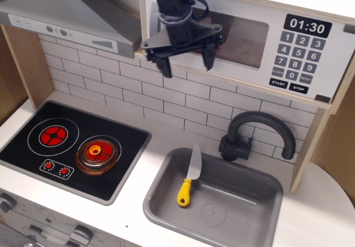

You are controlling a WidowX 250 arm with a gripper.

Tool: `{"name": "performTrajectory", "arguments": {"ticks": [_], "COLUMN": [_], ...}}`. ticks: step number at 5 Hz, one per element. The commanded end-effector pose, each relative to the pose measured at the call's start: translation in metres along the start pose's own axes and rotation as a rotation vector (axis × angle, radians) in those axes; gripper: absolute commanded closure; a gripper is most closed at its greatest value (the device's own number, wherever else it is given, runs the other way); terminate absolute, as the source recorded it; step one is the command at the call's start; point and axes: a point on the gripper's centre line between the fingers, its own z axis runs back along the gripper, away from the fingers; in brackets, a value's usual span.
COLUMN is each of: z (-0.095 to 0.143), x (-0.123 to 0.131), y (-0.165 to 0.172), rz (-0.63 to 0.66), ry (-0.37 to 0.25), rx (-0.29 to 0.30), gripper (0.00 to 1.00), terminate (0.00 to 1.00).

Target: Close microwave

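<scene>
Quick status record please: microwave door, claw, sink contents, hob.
microwave: door looks flush with the front, seemingly shut; clock reads 01:30
claw: open, empty, in front of the door's left part, fingers pointing down
sink: holds a knife with yellow handle
hob: orange lid on the right burner
faucet: black, behind the sink
</scene>
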Motion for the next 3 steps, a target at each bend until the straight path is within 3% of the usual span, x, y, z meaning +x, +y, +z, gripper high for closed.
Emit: {"name": "performTrajectory", "arguments": {"ticks": [1,2,3], "z": [0.0432,0.0432,0.0432], "x": [-0.0241,-0.0241,-0.0241], "y": [0.0429,0.0429,0.0429], "rz": [-0.04,-0.04,-0.04], "ry": [0.091,0.091,0.091], "rx": [0.097,0.097,0.097], "gripper": [0.0,0.0,0.0], "terminate": [0.0,0.0,1.0]}}
